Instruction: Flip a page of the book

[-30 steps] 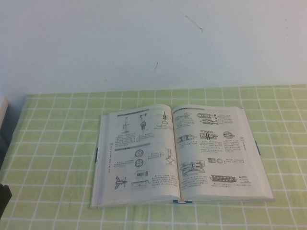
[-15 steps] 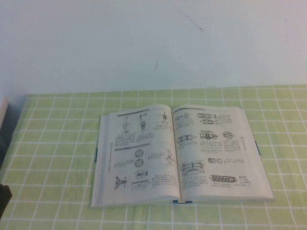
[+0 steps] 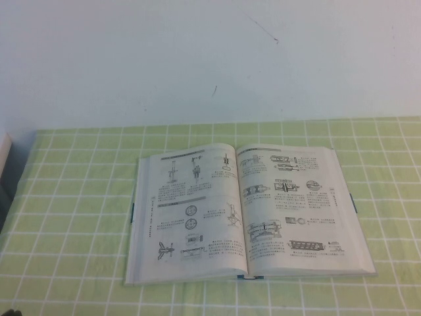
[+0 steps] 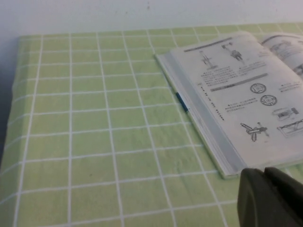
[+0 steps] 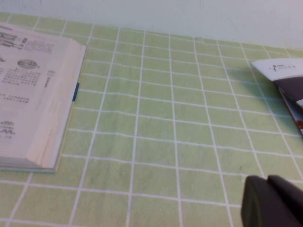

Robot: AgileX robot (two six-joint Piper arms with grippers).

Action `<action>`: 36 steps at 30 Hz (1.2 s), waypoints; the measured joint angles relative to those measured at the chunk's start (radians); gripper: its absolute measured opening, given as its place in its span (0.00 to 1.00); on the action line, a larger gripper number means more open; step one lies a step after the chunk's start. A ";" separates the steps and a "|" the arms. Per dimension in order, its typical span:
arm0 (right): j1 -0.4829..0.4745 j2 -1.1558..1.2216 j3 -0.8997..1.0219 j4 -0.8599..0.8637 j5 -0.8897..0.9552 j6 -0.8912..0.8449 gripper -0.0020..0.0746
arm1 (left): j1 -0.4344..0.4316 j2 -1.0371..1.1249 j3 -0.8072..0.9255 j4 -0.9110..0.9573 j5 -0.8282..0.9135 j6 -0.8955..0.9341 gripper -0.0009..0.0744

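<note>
The book (image 3: 191,210) lies open and flat in the middle of the green checked cloth, with blue-grey cover edges showing. The page (image 3: 296,204) is the right-hand leaf; it lies flat and shows rows of small mechanical drawings. The left leaf also shows drawings. Only a dark tip of my left gripper shows in the high view. My left gripper (image 4: 264,174) is shut and empty, well above the cloth, just off the book's (image 4: 236,94) near left corner. My right gripper (image 5: 266,182) is shut and empty over bare cloth, well to the right of the book (image 5: 33,85).
A white and dark booklet (image 5: 284,85) lies on the cloth far to the right of the book. A pale object (image 3: 5,155) sits at the table's left edge. A white wall stands behind the table.
The dark left arm part seen at the lower left edge of the high view has moved down until only its tip shows in that view. The book and its leaves have not moved.
</note>
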 joint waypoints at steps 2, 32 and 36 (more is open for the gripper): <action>0.000 0.000 0.000 0.000 0.000 0.000 0.02 | 0.100 -0.044 0.052 -0.133 -0.053 0.149 0.01; 0.000 0.000 0.000 0.000 0.000 0.000 0.02 | 0.652 -0.088 0.110 -0.460 -0.067 0.581 0.01; 0.000 0.000 0.000 0.000 0.000 0.000 0.02 | 0.652 -0.088 0.110 -0.460 -0.067 0.582 0.01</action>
